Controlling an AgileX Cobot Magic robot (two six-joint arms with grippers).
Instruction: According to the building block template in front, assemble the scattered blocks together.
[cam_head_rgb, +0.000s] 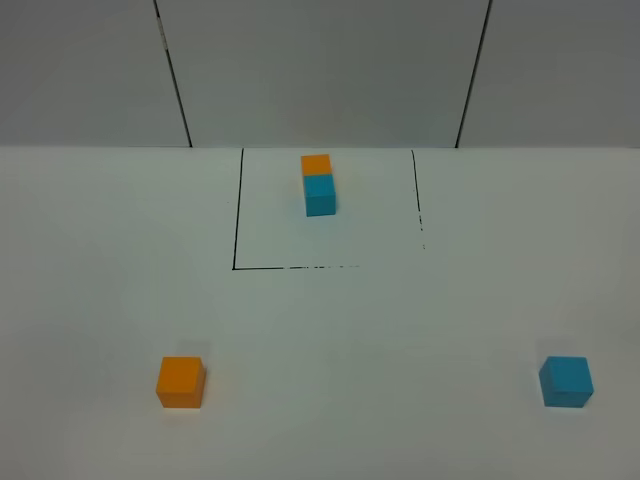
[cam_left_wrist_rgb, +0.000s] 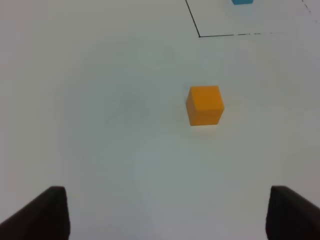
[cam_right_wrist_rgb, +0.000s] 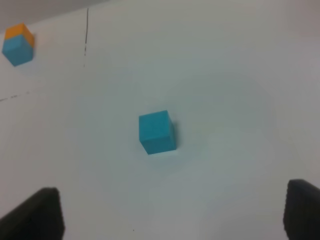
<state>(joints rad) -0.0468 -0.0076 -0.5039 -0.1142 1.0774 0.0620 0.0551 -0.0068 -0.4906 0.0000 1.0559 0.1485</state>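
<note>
Nearest the high camera, a small matte orange cube sits left on the white table and a small matte cyan-blue cube right, well apart; the joined orange-and-cyan template pair stands farther back inside a black-lined rectangle. Left wrist view: the left gripper is spread wide, empty, the orange cube ahead. Right wrist view: the right gripper gapes empty, short of the cyan-blue cube.
</note>
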